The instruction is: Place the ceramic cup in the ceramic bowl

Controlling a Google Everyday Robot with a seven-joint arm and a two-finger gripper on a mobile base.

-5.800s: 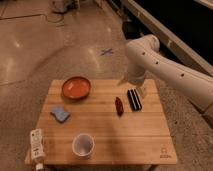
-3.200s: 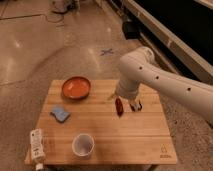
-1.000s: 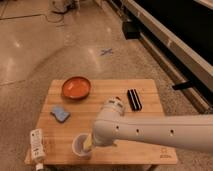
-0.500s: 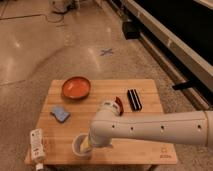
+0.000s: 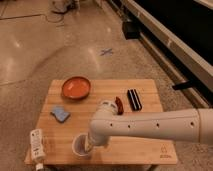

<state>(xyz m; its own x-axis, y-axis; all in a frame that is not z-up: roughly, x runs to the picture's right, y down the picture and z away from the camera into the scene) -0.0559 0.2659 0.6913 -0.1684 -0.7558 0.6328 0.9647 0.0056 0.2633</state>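
One camera view covers the whole wooden bench (image 5: 140, 153). Near its front-left edge the ceramic cup (image 5: 80, 146) stands upright. The gripper (image 5: 89, 145) sits at the cup's right side, presumably to take it (whether it has closed on the cup I cannot tell). The ceramic bowl (image 5: 76, 87) lies toward the back-left corner. A blue sponge (image 5: 60, 114) lies just left of the stretch between them, and a white bottle (image 5: 36, 146) lies at the front-left corner.

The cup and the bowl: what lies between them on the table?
Only bare table, as the camera view shows; the sponge lies just beside that stretch. The gripper is at the cup.
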